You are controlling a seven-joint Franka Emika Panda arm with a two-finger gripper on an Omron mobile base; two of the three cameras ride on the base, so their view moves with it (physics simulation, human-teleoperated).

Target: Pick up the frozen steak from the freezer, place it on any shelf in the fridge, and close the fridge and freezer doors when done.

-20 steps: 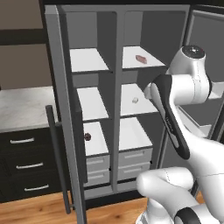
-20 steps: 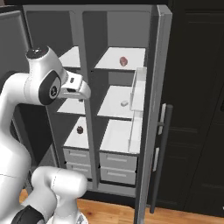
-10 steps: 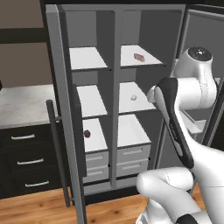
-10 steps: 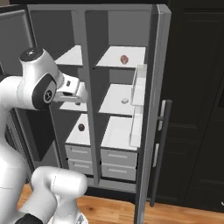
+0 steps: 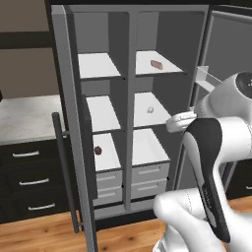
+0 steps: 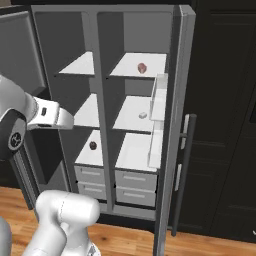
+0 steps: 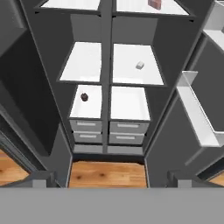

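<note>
I saw both doors of the tall grey unit standing open. The frozen steak [image 5: 156, 64] lay on the top shelf [image 5: 162, 70] of the right compartment, towards the front. A small white lump [image 5: 150, 110] sat on the shelf below it, and a dark red ball [image 5: 98, 150] rested on the lowest shelf of the left compartment, above the grey drawers [image 5: 150, 173]. My pincer [image 7: 109, 180] hung well back from the shelves, spread wide and holding nothing, its tips low in the hand view over the wooden floor [image 7: 107, 174].
</note>
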